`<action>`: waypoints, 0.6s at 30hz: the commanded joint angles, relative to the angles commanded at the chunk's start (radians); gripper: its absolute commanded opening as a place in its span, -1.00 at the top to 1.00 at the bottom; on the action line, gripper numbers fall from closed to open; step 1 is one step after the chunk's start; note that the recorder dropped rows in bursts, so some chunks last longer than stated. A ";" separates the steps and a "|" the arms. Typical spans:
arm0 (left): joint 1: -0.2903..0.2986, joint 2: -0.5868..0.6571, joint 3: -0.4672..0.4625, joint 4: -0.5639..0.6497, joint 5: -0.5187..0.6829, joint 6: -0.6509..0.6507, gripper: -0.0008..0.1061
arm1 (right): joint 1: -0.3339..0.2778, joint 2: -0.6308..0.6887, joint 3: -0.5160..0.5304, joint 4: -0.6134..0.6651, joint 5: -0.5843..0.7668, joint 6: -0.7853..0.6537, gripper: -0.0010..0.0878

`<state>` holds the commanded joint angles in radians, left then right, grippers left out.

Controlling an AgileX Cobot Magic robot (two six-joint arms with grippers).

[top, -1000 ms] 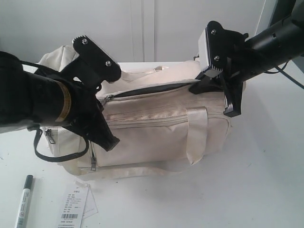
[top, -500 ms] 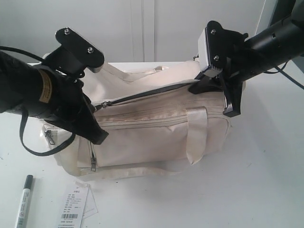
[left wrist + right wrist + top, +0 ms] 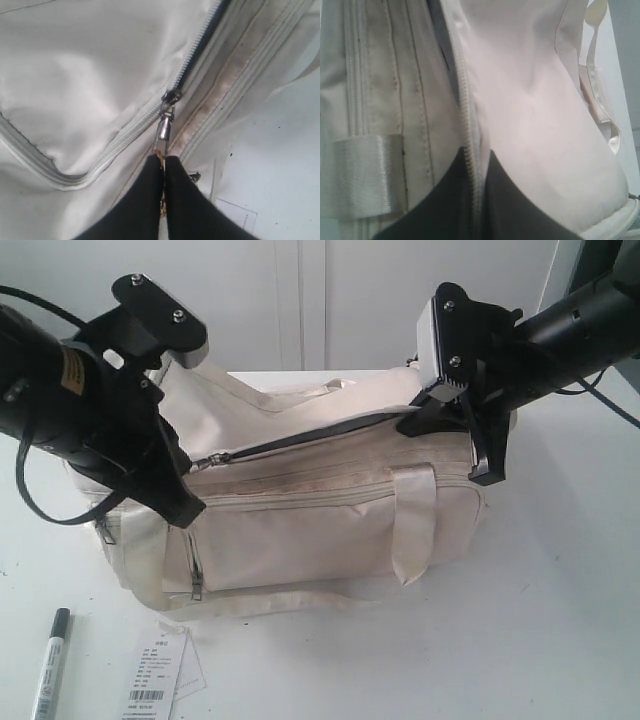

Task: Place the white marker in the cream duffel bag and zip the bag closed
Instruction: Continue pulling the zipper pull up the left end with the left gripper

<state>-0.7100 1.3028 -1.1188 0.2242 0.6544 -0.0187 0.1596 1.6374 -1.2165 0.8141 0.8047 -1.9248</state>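
The slim white marker with a black cap (image 3: 50, 665) lies on the white table (image 3: 560, 620), outside the soft cream fabric duffel bag (image 3: 330, 530). It sits in front of the bag's left end, just beside a white barcoded paper tag (image 3: 155, 677). The bag's top zip is partly open, showing a dark slit. At the bag's left end the left gripper (image 3: 164, 161) pinches the metal zipper pull (image 3: 163, 129). At the right end the right gripper (image 3: 475, 152) is clamped on the bag's zipper edge.

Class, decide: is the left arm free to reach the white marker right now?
Probably not yet: its end effector is shut on the zipper pull. The white marker lies uncovered on the table.
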 joint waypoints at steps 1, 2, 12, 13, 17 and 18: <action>0.000 0.000 -0.005 0.000 0.002 0.004 0.99 | 0.000 0.000 0.000 0.000 0.000 0.000 0.98; 0.000 0.000 -0.006 -0.003 0.005 0.012 0.99 | 0.000 0.000 0.000 0.000 0.000 0.000 0.98; 0.000 0.000 -0.012 0.010 0.052 0.080 0.99 | 0.000 0.000 0.000 -0.002 0.000 0.000 0.98; 0.000 0.000 -0.012 0.014 0.052 0.080 0.99 | 0.000 0.000 0.000 -0.002 0.000 0.000 0.98; 0.000 0.000 -0.012 0.046 0.056 0.080 0.99 | 0.000 0.000 0.000 -0.002 0.000 0.000 0.98; 0.000 0.000 -0.012 0.051 0.056 0.080 0.99 | 0.000 0.000 0.000 -0.002 0.000 0.000 0.98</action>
<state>-0.7100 1.3028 -1.1304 0.2753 0.7103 0.0610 0.1596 1.6374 -1.2165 0.8121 0.8048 -1.9248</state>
